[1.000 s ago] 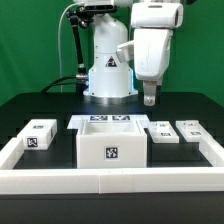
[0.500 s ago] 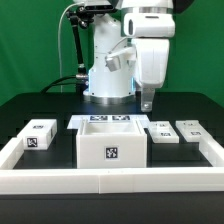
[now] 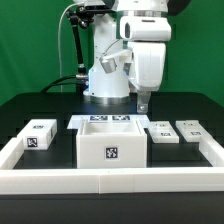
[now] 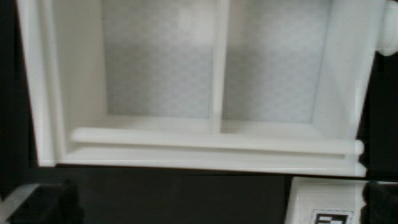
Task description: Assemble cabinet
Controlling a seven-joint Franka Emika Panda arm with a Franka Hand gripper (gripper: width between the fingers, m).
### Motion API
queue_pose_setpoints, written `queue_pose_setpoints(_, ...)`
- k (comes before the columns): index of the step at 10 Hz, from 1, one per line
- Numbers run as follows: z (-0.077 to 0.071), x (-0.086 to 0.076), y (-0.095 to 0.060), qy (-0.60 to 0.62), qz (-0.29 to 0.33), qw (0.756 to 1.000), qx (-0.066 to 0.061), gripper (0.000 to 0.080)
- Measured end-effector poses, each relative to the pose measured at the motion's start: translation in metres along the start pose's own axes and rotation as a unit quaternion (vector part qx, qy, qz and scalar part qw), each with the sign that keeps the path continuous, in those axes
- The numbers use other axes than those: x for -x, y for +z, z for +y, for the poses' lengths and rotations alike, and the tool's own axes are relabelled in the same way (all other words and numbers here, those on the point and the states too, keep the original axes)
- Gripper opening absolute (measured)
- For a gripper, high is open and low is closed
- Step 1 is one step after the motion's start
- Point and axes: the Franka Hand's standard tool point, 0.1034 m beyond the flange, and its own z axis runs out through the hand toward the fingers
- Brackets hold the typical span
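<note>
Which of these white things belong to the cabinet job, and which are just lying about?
Job, likely: cabinet, cube, two flat pieces, gripper.
Just there: marker board, white rail at the table edge.

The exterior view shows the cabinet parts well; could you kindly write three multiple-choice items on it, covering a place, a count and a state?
1. Where does the small white tagged plastic cube stand relative to the large white plastic cabinet box?
A. on the exterior view's left of it
B. inside it
C. on top of it

2. How many small flat white tagged pieces lie on the exterior view's right of the cabinet box?
A. none
B. two
C. five

3. The cabinet box is:
A. closed by a lid
B. open on top
C. tipped on its side

Key:
1 A, the cube sits apart on that side.
2 B, a second piece lies beside the first.
3 B, its hollow inside shows from above.
</note>
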Motion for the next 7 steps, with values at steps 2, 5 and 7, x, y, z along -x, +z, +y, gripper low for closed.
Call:
queue_pose_setpoints(2, -0.034, 0.011, 0.012, 0.005, 0.001, 1.000, -0.021, 0.0796)
queue_pose_setpoints(5, -0.058, 0.022, 0.030, 0.017, 0.006, 0.999, -0.033, 0.0796)
queue_pose_setpoints(7, -0.061, 0.020, 0.043, 0.018, 0.010, 0.999, -0.036, 0.0796)
